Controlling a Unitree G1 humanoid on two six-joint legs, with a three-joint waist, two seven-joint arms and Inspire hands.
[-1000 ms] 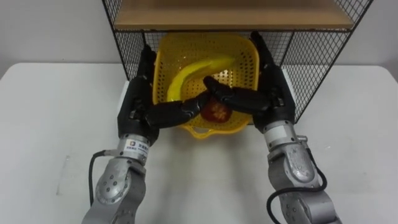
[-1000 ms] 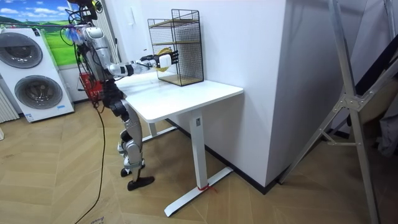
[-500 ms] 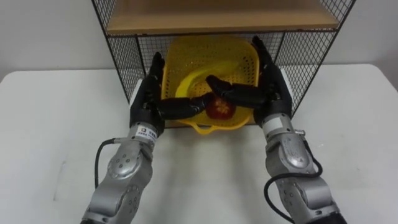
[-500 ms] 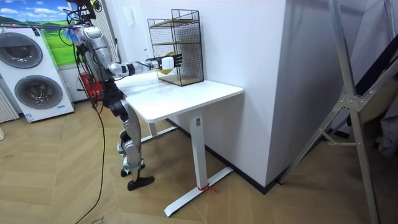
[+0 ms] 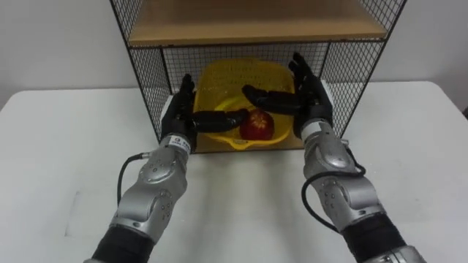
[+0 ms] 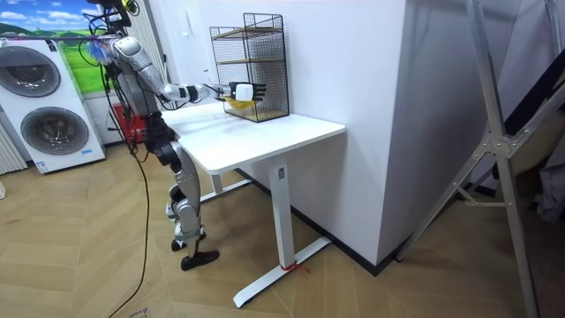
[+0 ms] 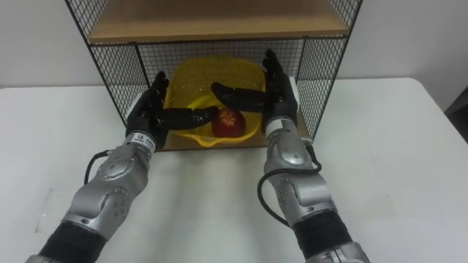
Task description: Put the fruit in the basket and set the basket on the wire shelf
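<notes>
The yellow basket (image 5: 235,82), a perforated plastic tub with a small lip at its front, sits inside the wire shelf (image 5: 147,67), in the lower compartment beneath the shelf's wooden board (image 5: 256,20), its front lip just at the shelf's front edge. A red apple (image 5: 257,125) lies in the basket near that lip. The left hand (image 5: 180,114) lies flat against the basket's left side and the right hand (image 5: 312,93) against its right side, both spread with fingers straight and pointing into the shelf, while the thumbs reach inward over the basket towards the apple. A second ago the basket hung mostly outside the shelf, over the white table (image 5: 58,146) on which the shelf stands; half a second ago it was partway in, and now it is well under the board, with the arms stretched further forward, as the room view also shows at the shelf (image 6: 252,66). The whole eye view has shifted too, which is the camera's own move. The banana that showed clearly in the basket before can hardly be told from the yellow wall now, and whether the basket's base already rests on the shelf's floor cannot be made out behind the hands
</notes>
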